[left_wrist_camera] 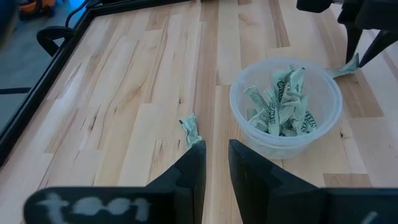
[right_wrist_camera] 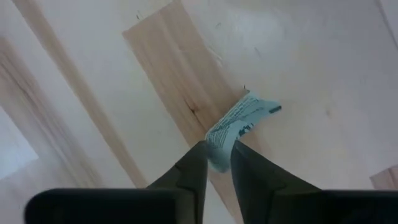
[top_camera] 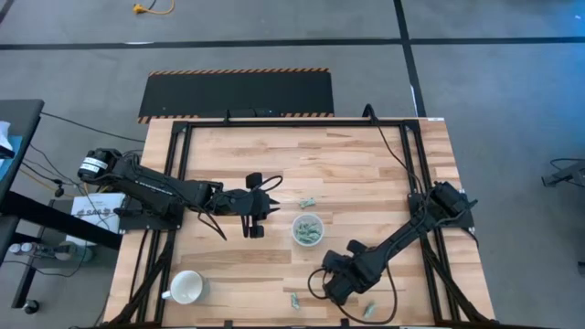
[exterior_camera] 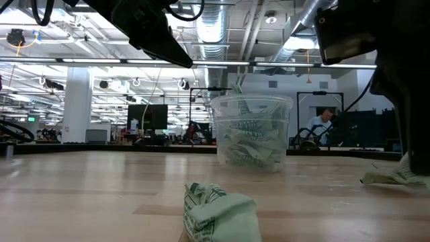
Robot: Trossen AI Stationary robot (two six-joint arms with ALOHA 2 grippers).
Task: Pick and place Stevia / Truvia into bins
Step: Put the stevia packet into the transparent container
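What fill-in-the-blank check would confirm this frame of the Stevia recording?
The right end effector pinches one Stevia sachet lying on the ___.
The left end effector holds ___.
The white mug stands on the ___ arm's side.
The clear plastic cup contains crumpled ___.
Missing: table; nothing; left; sachets.

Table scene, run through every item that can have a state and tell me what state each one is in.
Clear round plastic cup: upright, partly filled with sachets.
White handled mug: upright, looks empty.
Pale green paper sachet: on the wood, pinched by the right gripper.
Crumpled green sachet: loose on the table, ahead of the left gripper.
Left gripper: narrow gap, holding nothing.
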